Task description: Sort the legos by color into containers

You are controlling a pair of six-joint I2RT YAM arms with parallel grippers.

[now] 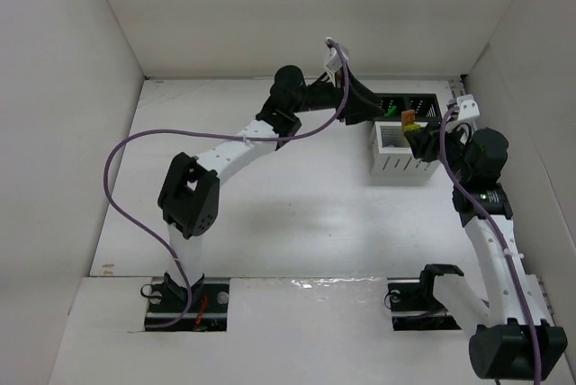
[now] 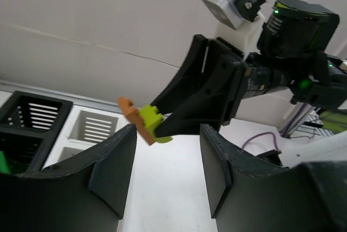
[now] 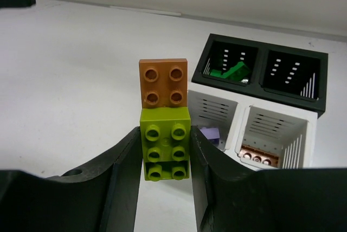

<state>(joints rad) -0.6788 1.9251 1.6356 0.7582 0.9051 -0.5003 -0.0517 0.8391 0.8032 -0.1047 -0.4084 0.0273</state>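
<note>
The right gripper [image 3: 165,137] is clamping a lime-green plastic brick [image 3: 165,148] between narrowly set jaws. A flat orange plastic plate [image 3: 163,83] is sitting joined to the brick's far end. The stack is hanging near the bins and is in no compartment. The black slotted two-compartment bin [image 3: 260,61] is holding green bricks [image 3: 230,71]. The white slotted two-compartment bin [image 3: 236,129] is holding a purple brick [image 3: 210,134] and an orange brick [image 3: 259,158] in separate compartments. The left gripper [image 2: 168,172] is facing the stack with jaws wide apart, gripping nothing.
</note>
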